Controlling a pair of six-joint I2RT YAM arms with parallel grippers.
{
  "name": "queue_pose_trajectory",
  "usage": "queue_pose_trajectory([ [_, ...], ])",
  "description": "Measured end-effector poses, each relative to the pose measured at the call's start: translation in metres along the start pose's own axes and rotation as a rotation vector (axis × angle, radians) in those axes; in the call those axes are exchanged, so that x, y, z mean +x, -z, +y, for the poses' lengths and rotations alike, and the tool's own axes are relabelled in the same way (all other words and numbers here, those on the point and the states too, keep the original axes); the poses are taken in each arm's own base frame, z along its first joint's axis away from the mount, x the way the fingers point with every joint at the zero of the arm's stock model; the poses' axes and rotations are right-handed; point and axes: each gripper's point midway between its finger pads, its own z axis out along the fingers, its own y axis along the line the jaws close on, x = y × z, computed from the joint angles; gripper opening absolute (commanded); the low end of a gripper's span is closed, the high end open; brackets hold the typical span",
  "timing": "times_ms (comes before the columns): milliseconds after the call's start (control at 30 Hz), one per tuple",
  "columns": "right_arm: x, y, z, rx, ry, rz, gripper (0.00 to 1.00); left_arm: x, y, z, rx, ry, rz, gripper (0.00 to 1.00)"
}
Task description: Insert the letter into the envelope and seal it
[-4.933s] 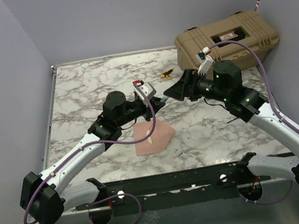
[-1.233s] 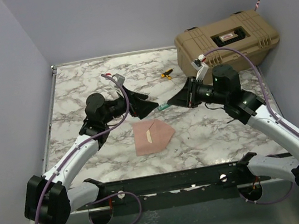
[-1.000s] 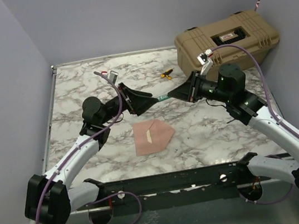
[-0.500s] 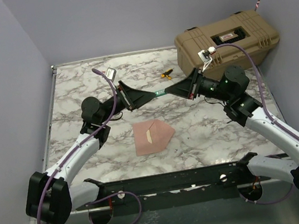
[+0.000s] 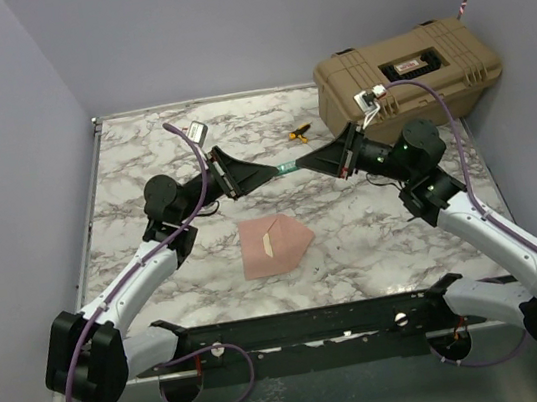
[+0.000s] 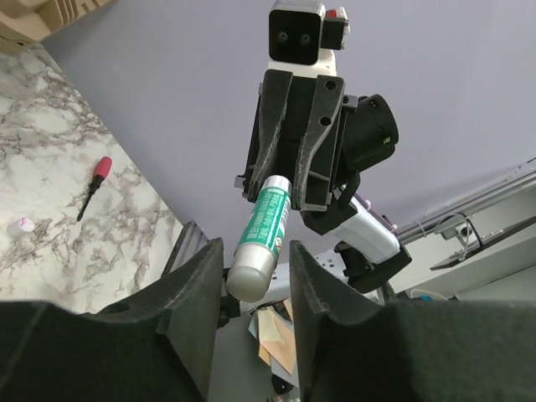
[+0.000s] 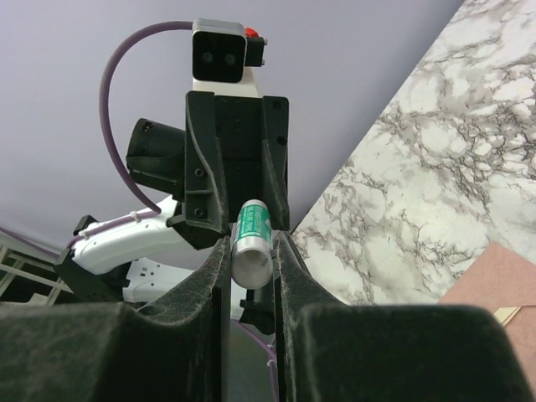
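Within the last second the left gripper (image 5: 272,170) has been brought up from beside the right gripper (image 5: 300,164), tip to tip in mid-air above the table (image 5: 141,159), and its jaws have been narrowed from wide open to roughly a third. The glue stick (image 5: 287,166) is pinched firmly at one end by the right fingers (image 7: 216,276). Its other end is now flanked closely by the left fingers (image 6: 197,285), though whether a hold has been taken cannot be told. A two-handed uncapping or handover of the glue is judged to be in hand, so sealing is being prepared and not yet done. The envelope (image 5: 273,246) is left flat on the table near the arm bases, well apart from both grippers, with its pointed flap open toward the right. The letter is not seen as a separate sheet. Whether it has been put inside the envelope cannot be told. The tan case (image 5: 411,73) at the back right is shut, so its contents are hidden.
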Motion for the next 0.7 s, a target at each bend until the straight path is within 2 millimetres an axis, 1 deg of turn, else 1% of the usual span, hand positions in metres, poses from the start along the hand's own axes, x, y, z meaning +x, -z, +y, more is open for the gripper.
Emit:
queue_pose_trajectory([
  [67,-0.0016,0.0005,-0.0006,0.0,0.0,-0.005,0.0,0.0002,0.0001,-0.0001,0.001,0.0,0.001,0.31],
  [233,-0.0002,0.0006,-0.0002,-0.009,-0.003,0.0,0.0,0.0012,0.0003,-0.0006,0.003,-0.002,0.007,0.16],
  [300,-0.0004,0.0006,-0.0015,-0.009,-0.007,0.002,0.01,0.0009,-0.0001,-0.0029,0.008,-0.006,0.011,0.12],
  [333,-0.0007,0.0003,-0.0015,-0.012,-0.007,0.003,0.02,0.0004,-0.0004,-0.0042,0.011,-0.009,0.012,0.09],
  [367,-0.0009,0.0001,-0.0009,-0.016,-0.007,0.003,0.05,0.0,-0.0004,-0.0048,0.012,-0.011,0.012,0.05],
  [433,-0.0012,-0.0002,0.0011,-0.027,-0.003,0.004,0.22,-0.0008,-0.0003,-0.0055,0.014,-0.013,0.013,0.01],
  [500,-0.0013,-0.0007,0.0017,-0.032,-0.005,0.005,0.38,-0.0011,-0.0004,-0.0062,0.016,-0.018,0.012,0.0],
  [567,-0.001,-0.0014,0.0015,-0.035,-0.015,0.008,0.5,-0.0015,-0.0004,-0.0061,0.015,-0.021,0.012,0.0],
  [633,-0.0003,-0.0025,0.0014,-0.041,-0.02,0.013,0.55,-0.0021,-0.0007,-0.0069,0.017,-0.024,0.011,0.0],
  [700,0.0017,-0.004,0.003,-0.062,-0.024,0.027,0.57,-0.0035,-0.0014,-0.0089,0.021,-0.035,0.008,0.0],
])
